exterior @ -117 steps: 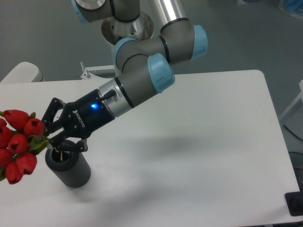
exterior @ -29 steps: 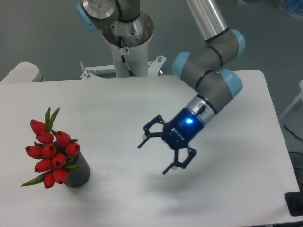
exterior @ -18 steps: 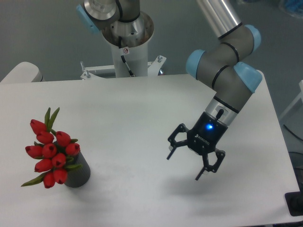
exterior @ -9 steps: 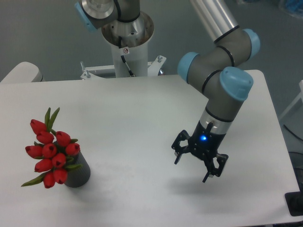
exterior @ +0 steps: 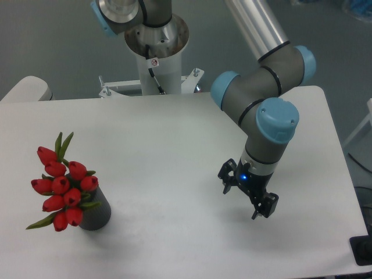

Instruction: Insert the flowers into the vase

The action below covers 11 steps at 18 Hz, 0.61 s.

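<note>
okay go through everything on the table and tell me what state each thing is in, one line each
flowers: standing in the vase, red buds leaning out toward the left, free of the gripper.
vase: upright on the table, mouth filled by the stems.
gripper: open, empty, pointing down over the right part of the table, far from the vase.

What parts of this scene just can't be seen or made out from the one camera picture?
- Flower stems: the red flowers cover the mouth of the dark vase, so how deep the stems sit is hidden.
- Gripper: pointing down, its fingertips look small and dark, so whether they touch the table is unclear.
- Arm: its upper part runs off the top edge.
- Black object at the right edge: cut off, unidentifiable.
</note>
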Available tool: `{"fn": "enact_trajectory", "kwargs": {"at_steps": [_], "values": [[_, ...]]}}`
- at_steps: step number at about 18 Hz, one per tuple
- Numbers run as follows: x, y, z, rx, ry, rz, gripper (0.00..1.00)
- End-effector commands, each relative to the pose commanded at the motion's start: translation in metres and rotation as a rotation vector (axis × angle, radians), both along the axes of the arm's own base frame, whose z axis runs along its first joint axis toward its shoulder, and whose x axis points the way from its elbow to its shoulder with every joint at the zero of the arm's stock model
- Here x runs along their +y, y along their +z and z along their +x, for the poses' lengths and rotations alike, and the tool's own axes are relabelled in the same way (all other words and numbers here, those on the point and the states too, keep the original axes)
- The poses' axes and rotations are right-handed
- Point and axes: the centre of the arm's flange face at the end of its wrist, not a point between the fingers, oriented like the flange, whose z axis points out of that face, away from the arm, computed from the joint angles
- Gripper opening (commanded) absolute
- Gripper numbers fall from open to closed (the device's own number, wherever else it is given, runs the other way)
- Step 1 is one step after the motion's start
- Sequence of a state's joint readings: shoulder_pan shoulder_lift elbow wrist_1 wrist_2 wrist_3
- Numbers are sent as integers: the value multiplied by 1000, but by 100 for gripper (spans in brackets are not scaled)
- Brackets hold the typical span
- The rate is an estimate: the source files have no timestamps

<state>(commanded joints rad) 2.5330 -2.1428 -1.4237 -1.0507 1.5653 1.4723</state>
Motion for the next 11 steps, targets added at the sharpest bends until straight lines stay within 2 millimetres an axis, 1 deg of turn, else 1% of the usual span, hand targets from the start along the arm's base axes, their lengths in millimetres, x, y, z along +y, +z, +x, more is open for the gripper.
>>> {"fn": "enact_trajectory", "kwargs": {"at_steps": [1, 3, 5, 7, 11], "values": [[3, -5, 1, 13, -23, -38, 100], [13, -5, 6, 21, -44, -51, 100], [14, -10, 5, 12, -51, -60, 100], [10, -8, -1, 18, -103, -63, 100], [9, -13, -2, 14, -120, -71, 100]]}}
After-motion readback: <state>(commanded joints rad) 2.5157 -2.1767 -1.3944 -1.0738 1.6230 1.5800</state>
